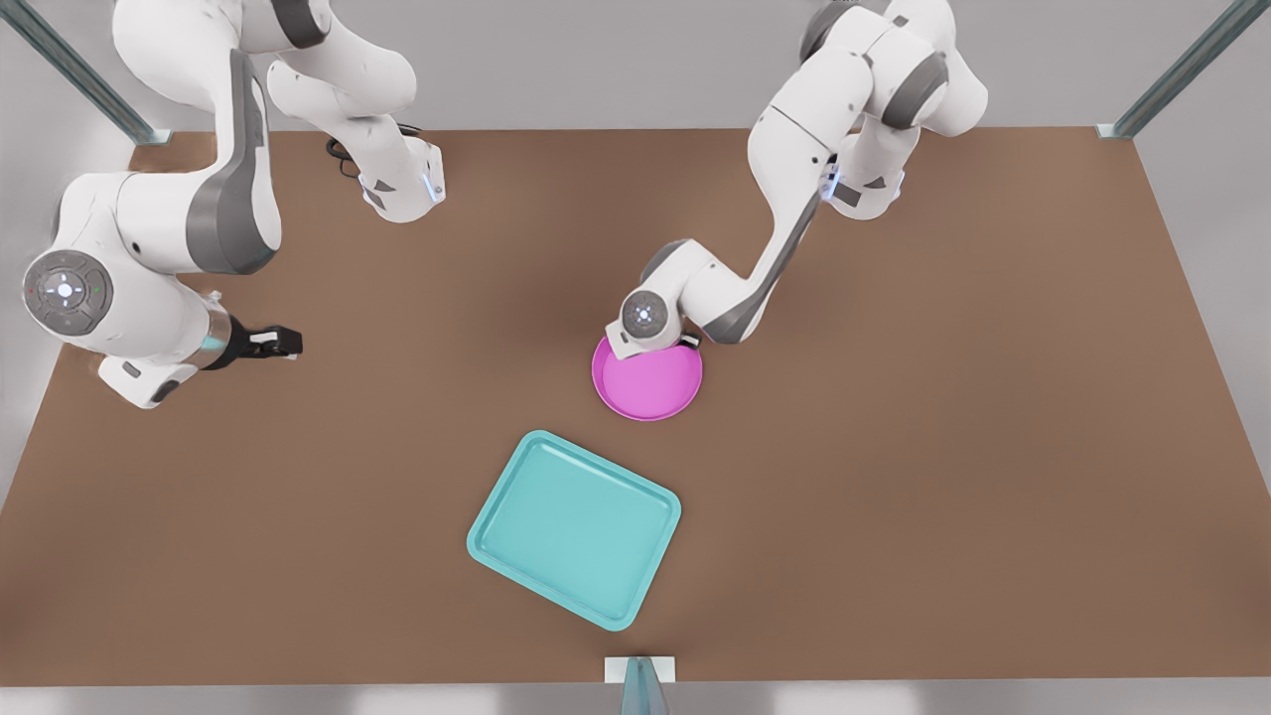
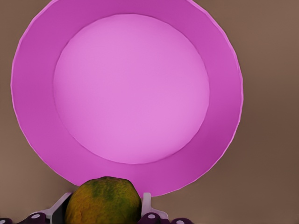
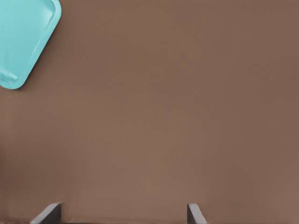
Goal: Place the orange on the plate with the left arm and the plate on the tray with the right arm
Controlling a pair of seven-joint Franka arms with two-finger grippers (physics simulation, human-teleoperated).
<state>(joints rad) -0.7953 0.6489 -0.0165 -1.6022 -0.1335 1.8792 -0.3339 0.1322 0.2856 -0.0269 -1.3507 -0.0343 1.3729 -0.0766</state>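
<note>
**Orange held over the pink plate, other arm parked off to the side**

The left gripper (image 2: 105,217) has its fingers (image 2: 146,205) clamped on either side of the orange (image 2: 103,201), right above the rim of the pink plate (image 2: 37,107). In the front view that arm's wrist sits over the far edge of the plate (image 1: 650,387), so the fruit is hidden there.

The right gripper (image 1: 273,343) waits at the front view's left, fingers (image 3: 49,213) spread wide with nothing between them, over bare table.

The teal tray (image 1: 576,526) lies at an angle near the plate, apart from it, closer to the near edge. Its corner (image 3: 23,42) shows in the right wrist view.

Everything sits on a plain brown tabletop (image 1: 943,447), with grey walls and metal struts (image 1: 1177,74) at the corners.
</note>
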